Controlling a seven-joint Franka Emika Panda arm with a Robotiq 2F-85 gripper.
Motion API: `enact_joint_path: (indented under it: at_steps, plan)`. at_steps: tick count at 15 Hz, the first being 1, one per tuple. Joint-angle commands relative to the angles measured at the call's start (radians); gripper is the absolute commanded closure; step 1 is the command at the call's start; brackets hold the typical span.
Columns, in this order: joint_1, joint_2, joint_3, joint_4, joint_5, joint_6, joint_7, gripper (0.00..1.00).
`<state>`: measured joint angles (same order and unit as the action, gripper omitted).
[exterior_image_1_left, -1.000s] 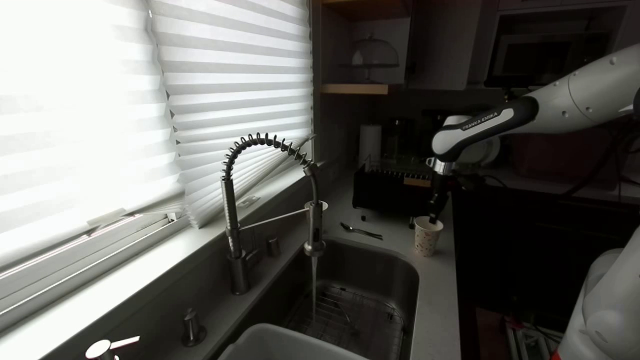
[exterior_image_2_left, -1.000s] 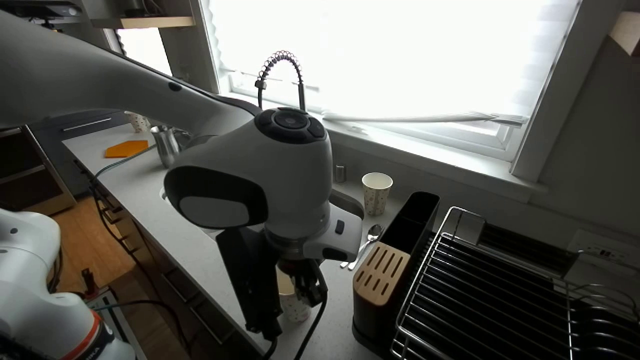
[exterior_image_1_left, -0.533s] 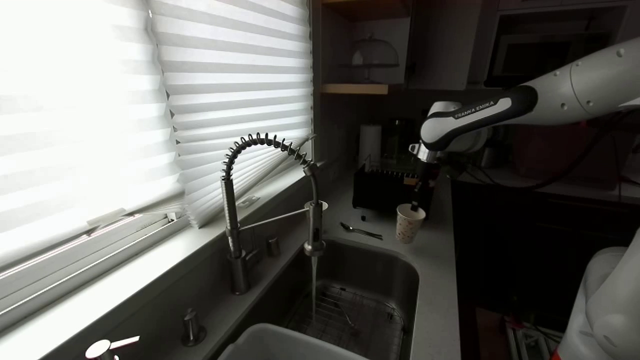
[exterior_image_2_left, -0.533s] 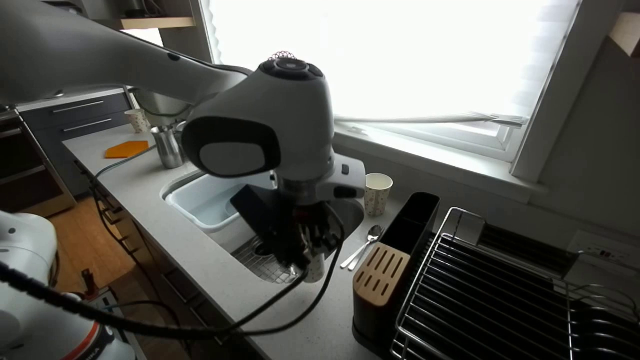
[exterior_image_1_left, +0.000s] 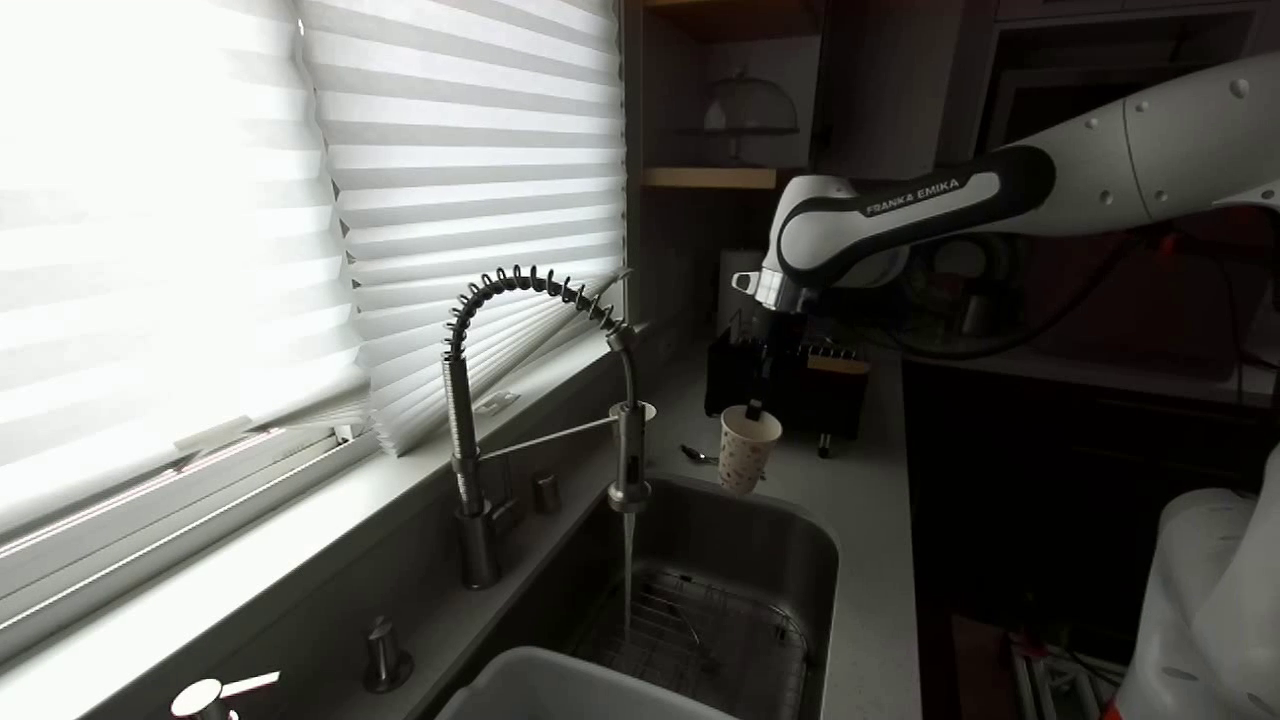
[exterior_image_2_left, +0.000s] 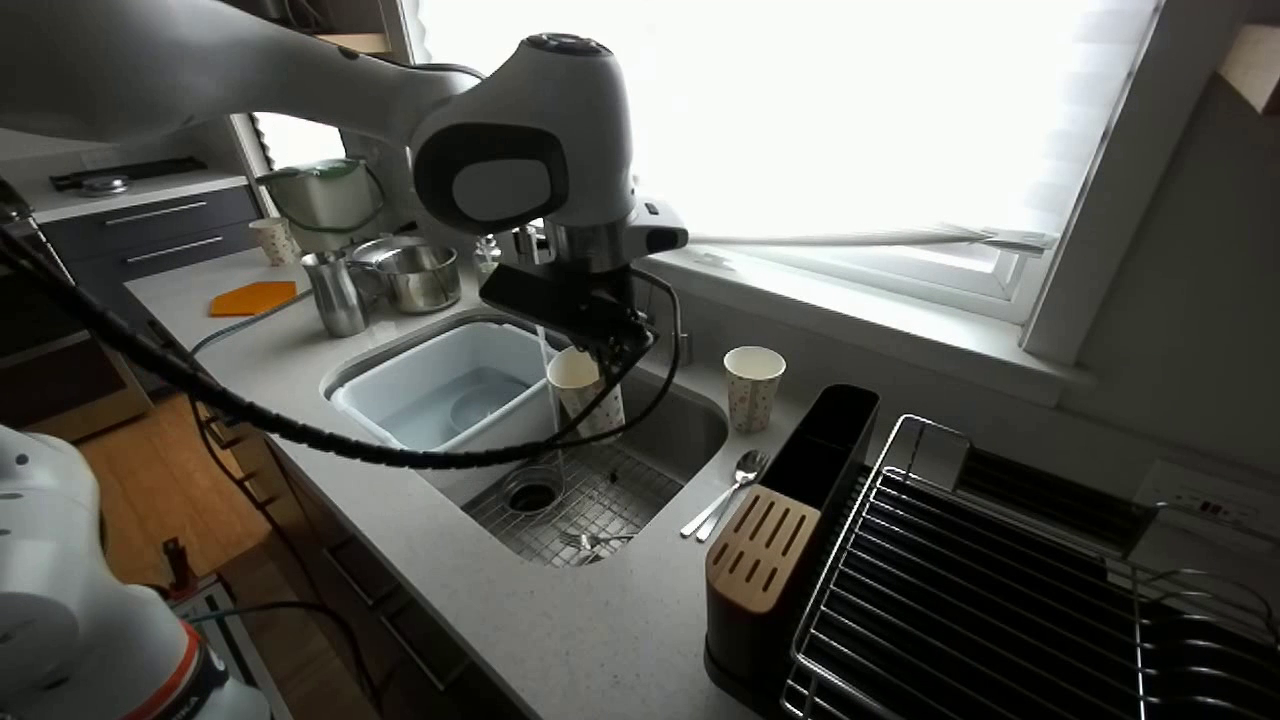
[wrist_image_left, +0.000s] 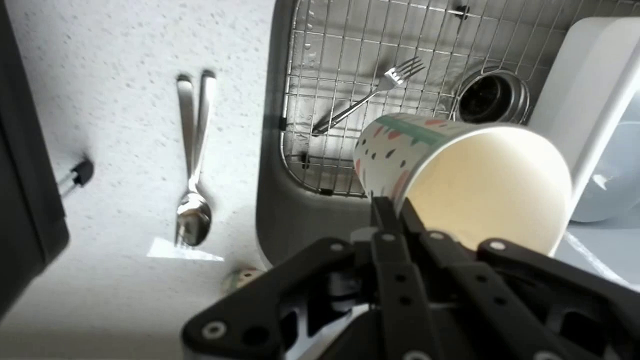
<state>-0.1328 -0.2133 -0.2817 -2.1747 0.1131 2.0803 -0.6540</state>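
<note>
My gripper (wrist_image_left: 396, 206) is shut on the rim of a patterned paper cup (wrist_image_left: 400, 145), one finger inside the wall and one outside. In both exterior views the cup (exterior_image_1_left: 744, 458) (exterior_image_2_left: 573, 392) is in the air at the far end of the metal sink (exterior_image_1_left: 745, 525), a little tilted, with its mouth up. The cup looks empty inside. A thin stream of water (exterior_image_1_left: 628, 570) runs from the spring-neck faucet (exterior_image_1_left: 630, 455). In an exterior view the stream passes close beside the cup; I cannot tell whether they touch. The gripper (exterior_image_1_left: 756, 408) shows dark against the rack.
A second paper cup (exterior_image_2_left: 752, 390) stands on the counter behind the sink. A spoon (wrist_image_left: 194, 220) and fork lie beside the sink. A fork (wrist_image_left: 392, 80) lies on the sink grid. A pale tub (exterior_image_2_left: 395, 375) fills the other sink end. A utensil caddy (exterior_image_2_left: 762, 550) stands before the dish rack (exterior_image_2_left: 950, 580).
The gripper has lifted the cup from the counter and carried it toward the faucet, over the sink's end. The grip on the rim has stayed. The water keeps running.
</note>
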Motion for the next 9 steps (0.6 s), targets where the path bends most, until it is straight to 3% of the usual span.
enact_joint_path:
  at_steps: [1,9]
  plan:
    - [0.042,0.035,0.043,0.025,0.014,-0.016,-0.063,0.99]
    - [0.035,0.028,0.057,0.018,0.002,-0.003,-0.04,0.96]
